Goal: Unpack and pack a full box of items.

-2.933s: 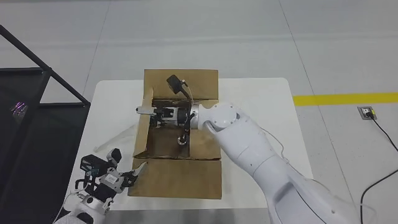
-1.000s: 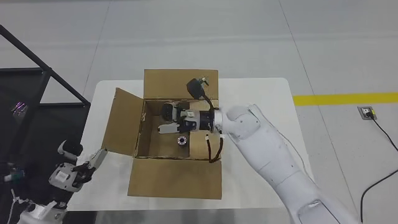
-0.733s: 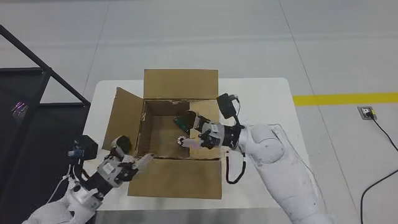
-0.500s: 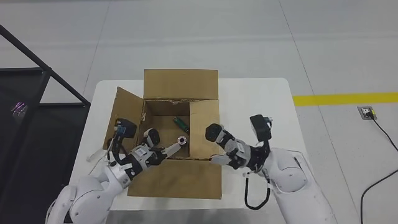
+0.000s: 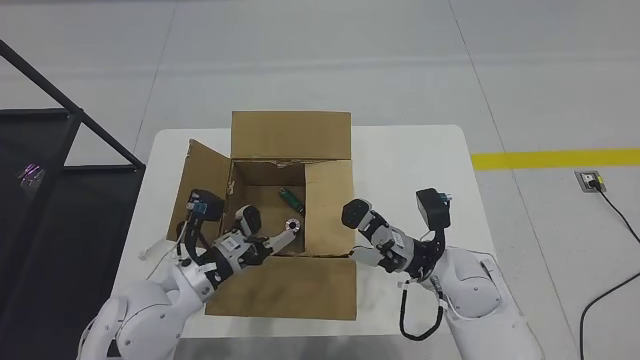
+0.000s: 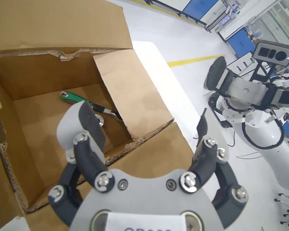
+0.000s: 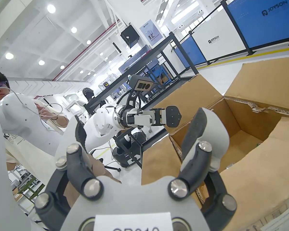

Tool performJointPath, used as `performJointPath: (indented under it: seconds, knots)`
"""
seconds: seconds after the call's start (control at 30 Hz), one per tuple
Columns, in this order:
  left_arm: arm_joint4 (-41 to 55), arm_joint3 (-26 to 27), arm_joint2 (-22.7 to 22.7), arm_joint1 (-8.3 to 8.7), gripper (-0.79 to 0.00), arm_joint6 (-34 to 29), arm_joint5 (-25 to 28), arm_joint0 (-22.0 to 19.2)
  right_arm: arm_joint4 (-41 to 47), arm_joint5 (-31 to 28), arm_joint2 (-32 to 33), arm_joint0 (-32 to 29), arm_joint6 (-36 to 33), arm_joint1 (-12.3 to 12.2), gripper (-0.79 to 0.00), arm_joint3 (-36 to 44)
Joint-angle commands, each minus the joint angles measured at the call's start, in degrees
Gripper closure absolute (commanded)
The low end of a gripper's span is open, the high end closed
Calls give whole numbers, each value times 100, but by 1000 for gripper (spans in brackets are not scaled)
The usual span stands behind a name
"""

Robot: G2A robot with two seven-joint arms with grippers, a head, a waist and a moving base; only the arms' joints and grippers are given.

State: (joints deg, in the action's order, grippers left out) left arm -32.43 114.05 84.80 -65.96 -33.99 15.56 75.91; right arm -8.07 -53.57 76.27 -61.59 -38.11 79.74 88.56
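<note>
Box [image 5: 290, 135]: brown cardboard, centre of the top view, on the white table [image 5: 400, 150]. The far, near and left flaps are folded outward. The right inner flap [image 5: 328, 200] tilts in over the cavity. Splayed flaps leave the opening free for reaching in, which suits unpacking.

Left gripper [image 5: 283, 241]: lower left of centre in the top view, at the near-left corner of the box, aimed into the cavity. Fingers spread apart, nothing between them (confirmed in its own wrist view [image 6: 144, 118]). Judged poised for a pick, not yet at an item.

Right gripper [image 5: 358, 232]: lower right of centre, outside the box just beside the tilted flap. Fingers likewise spread and empty [image 7: 139, 126]. Judged parked to leave the opening to the other arm.

Green-handled tool [image 5: 291, 198]: flat on the box floor near the far wall.

Round metal piece [image 5: 292, 225]: on the floor nearer the front, apart from the tool, close ahead of the left fingertips. Likely the next pick.

View differences:
- The top view gives the layout and the gap between the two items.
- The left wrist view shows the tool's [image 6: 73, 99] metal end running under the tilted flap, which the top view hides. There the round piece [image 6: 100, 120] is half hidden behind one finger.
- The right wrist view, lower right, shows the box walls [image 7: 255, 78], but its contents cannot be made out.
</note>
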Motion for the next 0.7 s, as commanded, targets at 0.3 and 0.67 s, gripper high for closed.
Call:
performJointPath:
  seconds: [0.3,0.67]
  knots:
    - [1655,-2321,-1134,-160,-785,-1589,-907,-2183,-135,-93,249,-461,485,-125,-785,282]
    - [1985,-4330,-2259,-430,-785,-1929,-745,-3528,-85,-306,471,-903,751,-263,-785,403]
